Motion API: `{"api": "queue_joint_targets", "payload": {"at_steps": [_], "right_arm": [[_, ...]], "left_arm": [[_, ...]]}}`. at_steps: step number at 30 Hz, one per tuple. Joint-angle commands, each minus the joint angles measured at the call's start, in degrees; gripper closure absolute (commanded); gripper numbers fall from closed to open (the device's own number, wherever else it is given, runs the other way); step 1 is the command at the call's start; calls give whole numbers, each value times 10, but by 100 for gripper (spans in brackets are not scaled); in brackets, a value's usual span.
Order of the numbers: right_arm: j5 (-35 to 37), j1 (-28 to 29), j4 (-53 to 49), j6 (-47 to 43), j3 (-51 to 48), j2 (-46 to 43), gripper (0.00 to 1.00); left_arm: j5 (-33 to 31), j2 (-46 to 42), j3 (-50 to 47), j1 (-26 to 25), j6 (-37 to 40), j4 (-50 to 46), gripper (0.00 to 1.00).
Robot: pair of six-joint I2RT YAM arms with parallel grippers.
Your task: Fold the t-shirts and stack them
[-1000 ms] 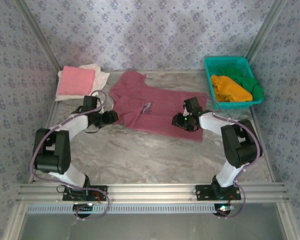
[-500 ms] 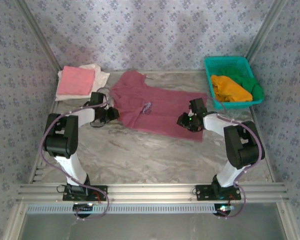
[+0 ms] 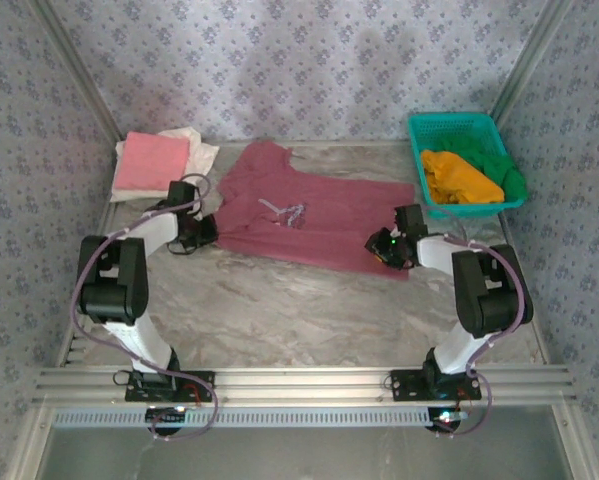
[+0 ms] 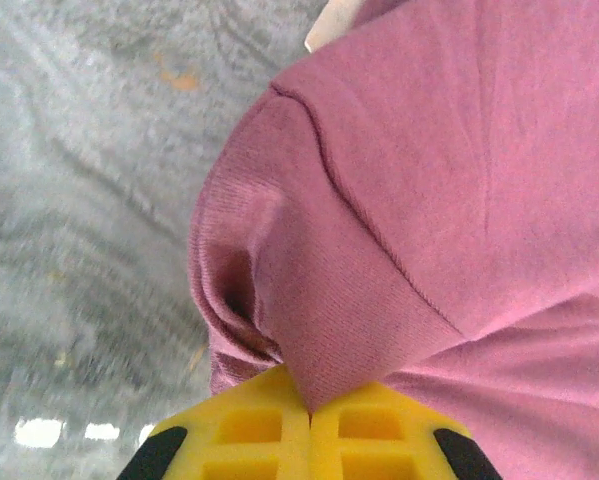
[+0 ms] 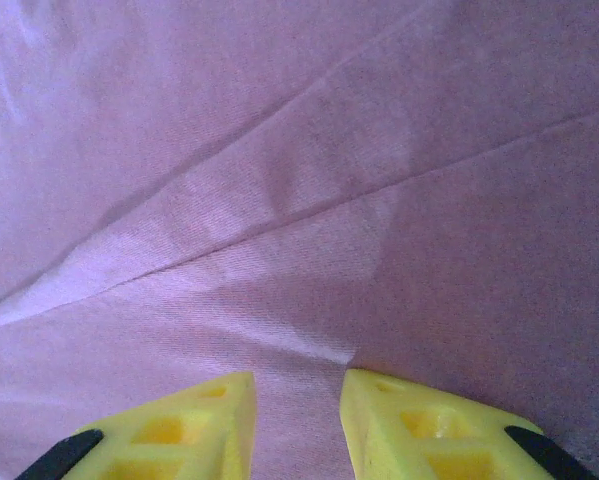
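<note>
A maroon t-shirt with a white print lies spread across the middle of the table. My left gripper is at the shirt's left edge. In the left wrist view the left gripper is shut on a bunched fold of the maroon t-shirt. My right gripper rests on the shirt's near right part. In the right wrist view the right gripper has its yellow fingers apart, with the maroon t-shirt lying creased under and between them.
A pink t-shirt lies folded on a cream one at the back left. The teal mesh basket at the back right holds an orange t-shirt and a green one. Bare marble table lies in front.
The left gripper has closed on the shirt's left edge and drawn it left. The right gripper has slid right towards the hem with its jaws narrowing. The shirt lies flatter.
</note>
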Motion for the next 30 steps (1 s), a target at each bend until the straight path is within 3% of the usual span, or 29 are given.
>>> {"api": "queue_joint_targets", "payload": {"at_steps": [1, 10, 11, 13, 20, 23, 30], "right_arm": [[30, -17, -44, 37, -53, 6, 66], [22, -4, -116, 51, -112, -86, 64], [23, -1, -122, 50, -118, -100, 63], [31, 4, -144, 42, -117, -126, 63], [77, 72, -178, -35, -20, -173, 59], [92, 114, -185, -75, 45, -144, 58], [-17, 206, -198, -133, 226, 8, 57]], "left_arm": [[-10, -34, -34, 8, 0, -60, 100], [17, -145, -187, -19, -72, -47, 100], [12, -166, -201, -26, -82, -49, 96], [4, -213, -222, -40, -103, -57, 63], [-81, -337, -145, -57, -87, -112, 46], [-50, -305, -93, -63, -38, -80, 44], [-18, -128, 22, -109, 54, -70, 38]]}}
